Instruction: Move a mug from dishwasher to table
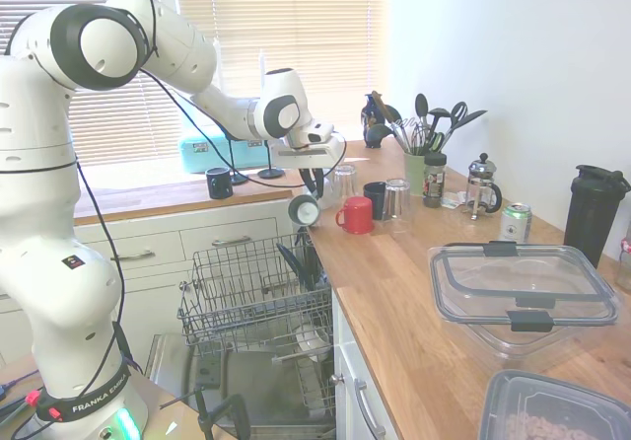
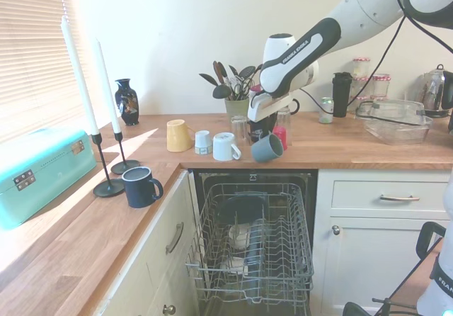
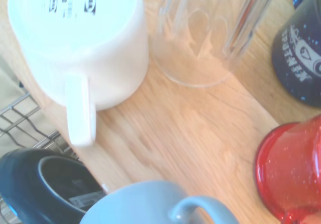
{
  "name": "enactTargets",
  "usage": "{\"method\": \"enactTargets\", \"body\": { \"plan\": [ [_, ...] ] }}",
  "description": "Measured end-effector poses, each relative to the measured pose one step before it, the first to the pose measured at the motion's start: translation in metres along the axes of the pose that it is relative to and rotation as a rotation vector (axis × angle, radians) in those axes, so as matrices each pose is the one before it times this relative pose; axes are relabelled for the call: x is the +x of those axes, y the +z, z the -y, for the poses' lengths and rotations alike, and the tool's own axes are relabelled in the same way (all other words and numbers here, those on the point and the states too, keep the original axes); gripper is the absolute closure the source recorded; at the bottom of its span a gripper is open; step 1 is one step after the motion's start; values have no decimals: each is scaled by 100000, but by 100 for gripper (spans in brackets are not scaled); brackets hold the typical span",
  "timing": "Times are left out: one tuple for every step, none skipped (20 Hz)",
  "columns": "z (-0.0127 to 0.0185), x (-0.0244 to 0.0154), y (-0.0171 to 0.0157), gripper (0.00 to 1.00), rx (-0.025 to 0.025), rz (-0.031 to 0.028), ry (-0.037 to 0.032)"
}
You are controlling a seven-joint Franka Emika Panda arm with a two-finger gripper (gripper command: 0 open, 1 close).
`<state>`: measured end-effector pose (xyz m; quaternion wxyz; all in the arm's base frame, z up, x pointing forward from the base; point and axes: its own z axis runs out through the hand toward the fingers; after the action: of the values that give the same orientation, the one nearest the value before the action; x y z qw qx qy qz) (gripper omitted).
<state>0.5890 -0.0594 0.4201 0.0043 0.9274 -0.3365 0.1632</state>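
The blue-grey mug (image 2: pixel 267 148) hangs tilted from my gripper (image 2: pixel 260 136), which is shut on its rim. It sits right at the front edge of the wooden table (image 2: pixel 354 153), above the open dishwasher (image 2: pixel 249 249). In the first exterior view the mug (image 1: pixel 304 209) is at the table (image 1: pixel 404 292) edge, left of the red mug (image 1: pixel 357 215), with the gripper (image 1: pixel 310 193) over it. The wrist view shows the mug (image 3: pixel 145 204) with its handle. I cannot tell whether it touches the wood.
Close around the mug stand a white upturned mug (image 2: pixel 226 147), a clear glass (image 3: pixel 210 33), the red mug (image 3: pixel 293 169) and a dark mug (image 3: pixel 301 53). The pulled-out wire rack (image 1: pixel 251 287) holds a dark bowl (image 3: pixel 45 189). Plastic containers (image 1: pixel 518 287) occupy the near table.
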Motion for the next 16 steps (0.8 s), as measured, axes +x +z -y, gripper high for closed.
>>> {"method": "enactTargets", "body": {
  "plan": [
    [93, 117, 117, 100, -336, -241, 147],
    [152, 156, 110, 100, -435, -444, 114],
    [195, 129, 139, 100, -557, -497, 47],
    [260, 106, 141, 100, -415, -352, 43],
    [346, 106, 88, 100, -576, -393, -250],
    [342, 42, 84, 100, -515, -350, -276],
    [318, -18, 39, 100, -627, -477, -281],
    [356, -32, 0, 100, -678, -434, -231],
    [316, -41, -11, 100, -551, -260, -72],
    [283, -57, -40, 100, -303, -207, -142],
    [264, -56, -13, 100, -35, -253, -145],
    [256, -4, 11, 100, 22, -163, -88],
    [210, 15, 14, 100, 28, -54, -20],
    [172, 28, 51, 100, 33, -70, -18],
    [211, 37, 98, 100, -65, -175, 73],
    [210, 54, 86, 100, -177, -380, 58]
  ]
}}
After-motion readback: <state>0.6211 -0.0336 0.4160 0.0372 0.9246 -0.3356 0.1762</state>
